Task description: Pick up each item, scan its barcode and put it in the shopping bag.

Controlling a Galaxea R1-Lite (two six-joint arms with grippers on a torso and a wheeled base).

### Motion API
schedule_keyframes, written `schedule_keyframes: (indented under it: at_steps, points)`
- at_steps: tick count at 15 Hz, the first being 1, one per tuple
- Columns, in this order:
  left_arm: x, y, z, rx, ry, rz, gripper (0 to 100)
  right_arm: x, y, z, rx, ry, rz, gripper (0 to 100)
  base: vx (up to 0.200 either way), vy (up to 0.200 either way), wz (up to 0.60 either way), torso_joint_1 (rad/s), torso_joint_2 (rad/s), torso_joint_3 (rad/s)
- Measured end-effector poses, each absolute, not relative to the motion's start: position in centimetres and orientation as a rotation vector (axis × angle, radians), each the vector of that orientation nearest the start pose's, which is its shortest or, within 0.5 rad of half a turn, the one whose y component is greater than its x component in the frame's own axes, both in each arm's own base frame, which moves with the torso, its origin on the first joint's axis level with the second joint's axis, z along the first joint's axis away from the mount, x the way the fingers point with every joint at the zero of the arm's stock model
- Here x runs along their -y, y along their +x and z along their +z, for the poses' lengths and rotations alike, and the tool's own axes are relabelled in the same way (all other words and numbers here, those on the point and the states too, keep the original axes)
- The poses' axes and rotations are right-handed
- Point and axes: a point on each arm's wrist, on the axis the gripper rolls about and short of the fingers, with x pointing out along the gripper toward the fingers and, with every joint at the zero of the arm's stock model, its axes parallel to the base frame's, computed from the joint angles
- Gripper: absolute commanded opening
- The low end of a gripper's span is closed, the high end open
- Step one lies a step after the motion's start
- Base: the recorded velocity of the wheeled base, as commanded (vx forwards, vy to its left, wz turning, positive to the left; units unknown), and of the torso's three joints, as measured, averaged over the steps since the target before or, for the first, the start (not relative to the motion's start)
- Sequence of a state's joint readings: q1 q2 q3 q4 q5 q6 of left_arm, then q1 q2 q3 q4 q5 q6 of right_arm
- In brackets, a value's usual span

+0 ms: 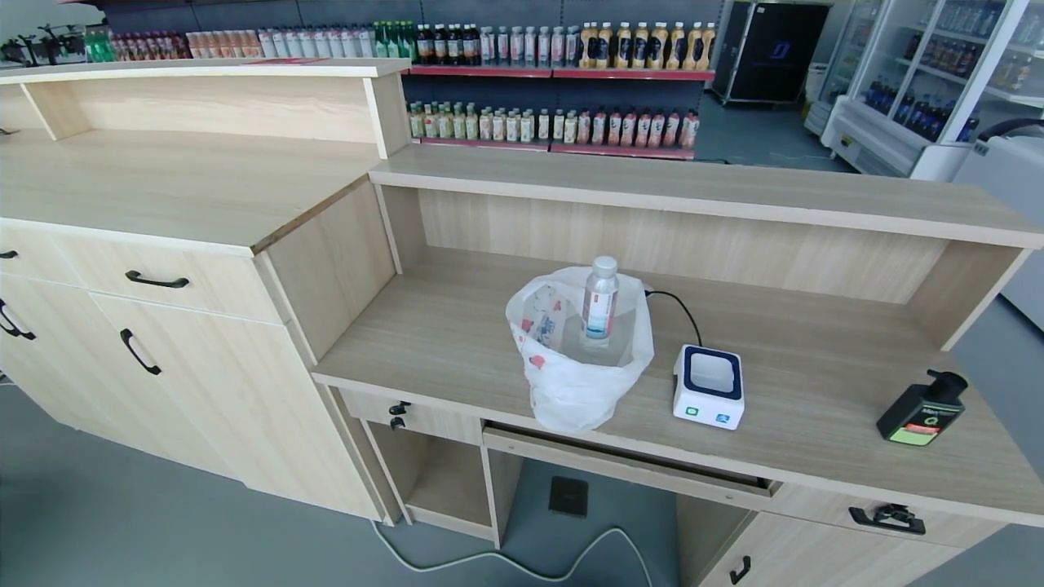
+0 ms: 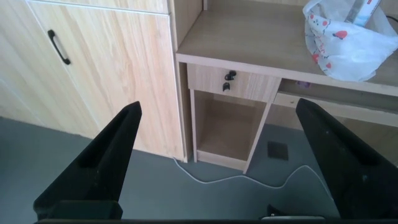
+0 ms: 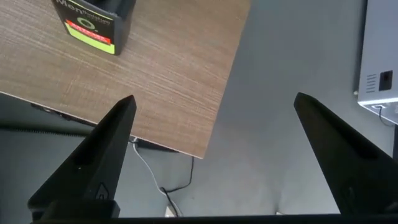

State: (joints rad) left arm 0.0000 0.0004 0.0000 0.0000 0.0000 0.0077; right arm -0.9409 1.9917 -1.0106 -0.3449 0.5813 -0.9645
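A clear water bottle (image 1: pixel 599 303) with a white cap stands upright inside the white plastic shopping bag (image 1: pixel 571 379) on the counter. Right of the bag sits the white barcode scanner (image 1: pixel 709 386) with its dark window facing up. A black pump bottle (image 1: pixel 922 409) with a green and red label stands near the counter's right end; its label (image 3: pixel 93 25) also shows in the right wrist view. My left gripper (image 2: pixel 217 149) hangs open below the counter's left front, the bag (image 2: pixel 348 40) beyond it. My right gripper (image 3: pixel 214 146) is open above the counter's right corner.
The counter (image 1: pixel 457 326) has a raised back ledge and a taller cabinet (image 1: pixel 188 244) on its left. A black cable (image 1: pixel 681 306) runs from the scanner to the back. Shelves of drinks (image 1: pixel 563 49) and fridges (image 1: pixel 922 73) stand behind. A white cable (image 2: pixel 249 180) lies on the grey floor.
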Motion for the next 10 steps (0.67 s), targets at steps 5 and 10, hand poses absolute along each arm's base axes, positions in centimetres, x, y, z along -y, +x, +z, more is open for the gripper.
schedule_keyframes:
  at_steps: [5,10]
  points:
    - [0.0,-2.3,7.5,0.000,0.008,0.000,100,28.2,26.0,9.7,-0.519,-0.491,0.034,100,0.000,0.000,0.00,0.000,0.00,0.000]
    - [0.0,-2.3,7.5,0.000,0.008,0.000,100,26.5,29.1,7.9,-0.520,-0.495,0.134,100,0.000,0.000,0.00,0.000,0.00,0.000]
